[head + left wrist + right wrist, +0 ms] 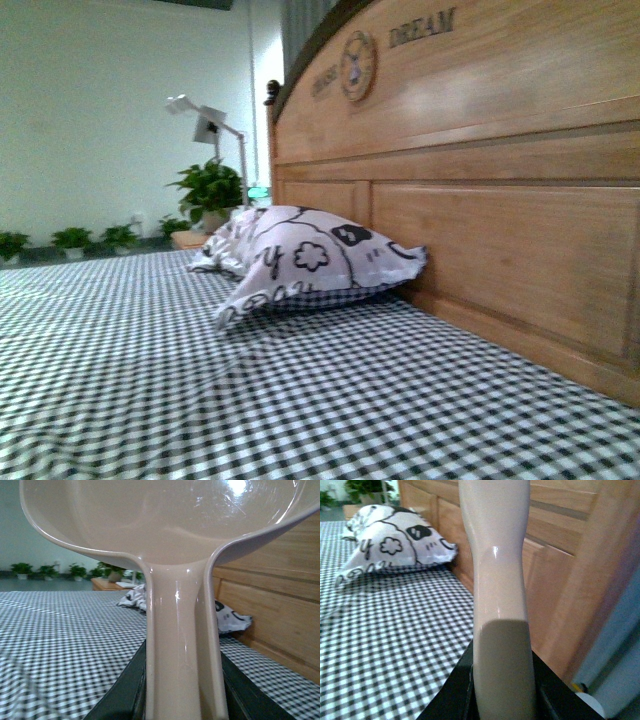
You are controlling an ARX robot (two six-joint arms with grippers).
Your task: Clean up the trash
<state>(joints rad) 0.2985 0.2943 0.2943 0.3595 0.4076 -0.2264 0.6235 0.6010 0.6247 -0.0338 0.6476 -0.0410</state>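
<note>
In the left wrist view my left gripper (182, 690) is shut on the handle of a beige plastic dustpan (170, 525), whose pan fills the upper part of the view, held above the checked bed. In the right wrist view my right gripper (502, 695) is shut on the beige brush handle (497, 565), which rises upright before the wooden headboard; the bristles are out of view. Neither gripper shows in the front view. No trash is visible in any view.
A black-and-white checked bedsheet (150, 370) covers the bed. A white patterned pillow (300, 255) lies against the wooden headboard (480, 150); it also shows in the left wrist view (230, 617) and the right wrist view (395, 545). A lamp (210, 120) and potted plants (210, 190) stand beyond.
</note>
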